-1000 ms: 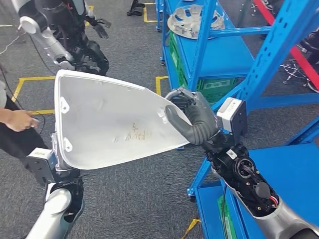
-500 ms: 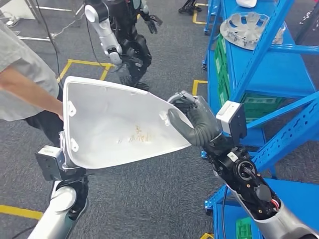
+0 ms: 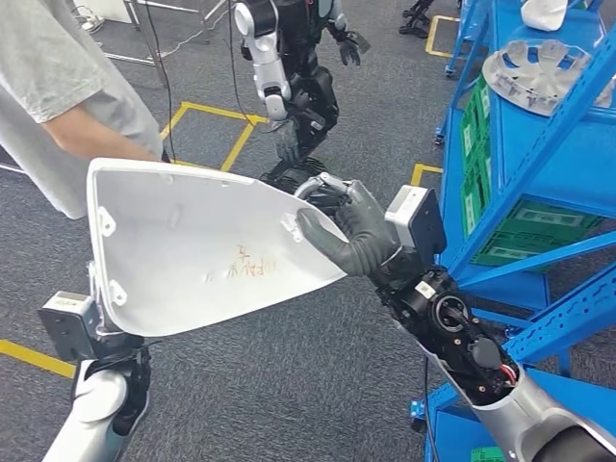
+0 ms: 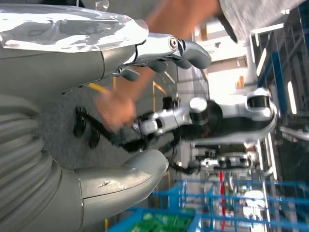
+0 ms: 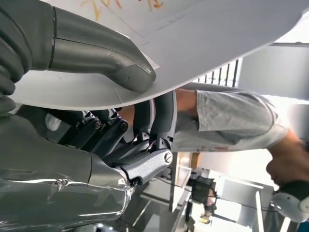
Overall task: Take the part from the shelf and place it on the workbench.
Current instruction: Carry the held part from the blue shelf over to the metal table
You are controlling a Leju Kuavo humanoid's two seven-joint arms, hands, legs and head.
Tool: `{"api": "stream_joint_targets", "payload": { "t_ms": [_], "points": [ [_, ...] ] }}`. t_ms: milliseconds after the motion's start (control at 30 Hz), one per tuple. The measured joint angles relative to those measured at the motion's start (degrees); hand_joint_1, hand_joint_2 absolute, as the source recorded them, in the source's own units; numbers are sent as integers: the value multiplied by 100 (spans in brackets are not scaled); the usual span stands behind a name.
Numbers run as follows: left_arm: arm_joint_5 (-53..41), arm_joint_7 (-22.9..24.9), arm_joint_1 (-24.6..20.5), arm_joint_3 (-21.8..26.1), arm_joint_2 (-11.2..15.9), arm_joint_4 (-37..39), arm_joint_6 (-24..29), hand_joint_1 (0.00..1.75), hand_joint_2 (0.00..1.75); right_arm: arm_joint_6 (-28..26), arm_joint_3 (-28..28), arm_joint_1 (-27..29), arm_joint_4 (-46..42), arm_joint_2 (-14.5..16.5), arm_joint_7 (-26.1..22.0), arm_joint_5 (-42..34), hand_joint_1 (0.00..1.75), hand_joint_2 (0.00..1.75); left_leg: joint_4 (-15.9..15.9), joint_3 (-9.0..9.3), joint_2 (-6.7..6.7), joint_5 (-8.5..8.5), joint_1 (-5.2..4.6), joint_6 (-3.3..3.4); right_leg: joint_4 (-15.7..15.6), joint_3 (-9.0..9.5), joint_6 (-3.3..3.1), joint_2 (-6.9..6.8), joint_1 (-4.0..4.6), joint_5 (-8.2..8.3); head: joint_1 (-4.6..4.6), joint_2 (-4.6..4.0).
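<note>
The part [image 3: 196, 250] is a large white curved shell, held level in front of me above the grey floor. My right hand [image 3: 348, 231] grips its narrow end, thumb on top and fingers underneath; the right wrist view shows the thumb [image 5: 102, 58] pressed on the shell [image 5: 204, 43]. The wide end lies over my left wrist [image 3: 102, 337], which hides that hand in the head view. In the left wrist view my left hand [image 4: 73, 67] has thumb and fingers apart, with nothing between them.
A person in a grey shirt [image 3: 65, 87] stands close on the left, arm reaching behind the part. Another robot [image 3: 291, 67] stands ahead. Blue shelving [image 3: 523, 144] with a round grey disc [image 3: 541, 72] and green crates [image 3: 537, 226] runs along the right. Yellow lines [image 3: 29, 356] mark the floor.
The whole view has swung left: the shelving slid right and the person and other robot came further into view. The part stays in the same hold.
</note>
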Motion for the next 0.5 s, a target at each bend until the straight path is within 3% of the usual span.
{"api": "stream_joint_targets", "payload": {
  "t_ms": [33,100,133,200,233,267,300,367,433,500],
  "points": [
    [-3,1,1,4,9,-15,-9,0,175,7,3,-14,15,5,-7,-11,175,175,2,2,-60,-5,6,41,-5,18,33,-42,-4,-19,13,0],
    [-14,4,-6,12,20,-50,-20,0,175,14,2,-41,39,13,-15,-27,175,175,-13,25,-173,-3,32,112,156,-35,81,97,-29,-163,45,0],
    [-19,7,-14,16,21,-69,-23,0,175,16,-2,-48,47,14,-19,-32,175,175,-21,41,-225,-2,50,143,418,-155,97,249,-40,-314,79,0],
    [-26,15,-28,19,20,-84,-32,0,175,17,-6,-42,63,15,-25,-38,175,175,-19,52,-333,-11,45,184,1288,-576,108,528,-38,-691,162,0],
    [-28,17,-29,20,19,-84,-38,0,175,17,-6,-31,73,15,-26,-36,175,175,-18,57,-401,-15,35,192,1691,-792,108,583,-32,-814,195,0],
    [-28,18,-28,20,19,-84,-43,0,175,17,-6,-20,85,17,-26,-31,175,175,-17,66,-477,-19,24,199,1909,-932,99,607,-27,-828,218,0],
    [-28,18,-27,20,18,-84,-45,0,175,16,-7,-11,95,17,-26,-24,175,175,-16,80,-557,-23,14,202,1875,-956,79,618,-26,-714,239,0],
    [-28,18,-29,20,18,-85,-46,0,175,14,-11,-7,104,16,-28,-7,175,175,-15,119,-719,-36,1,202,1133,-692,7,722,-18,-205,287,0],
    [-28,19,-33,20,18,-86,-46,0,175,14,-18,-10,111,15,-32,3,175,175,-12,119,-851,-39,14,179,364,-365,-72,1023,-23,153,288,0],
    [-22,21,-32,20,16,-86,-48,0,175,14,-20,-10,125,16,-32,4,175,175,-8,68,-969,-18,58,117,124,-237,-110,1162,-8,190,304,0]
  ]
}}
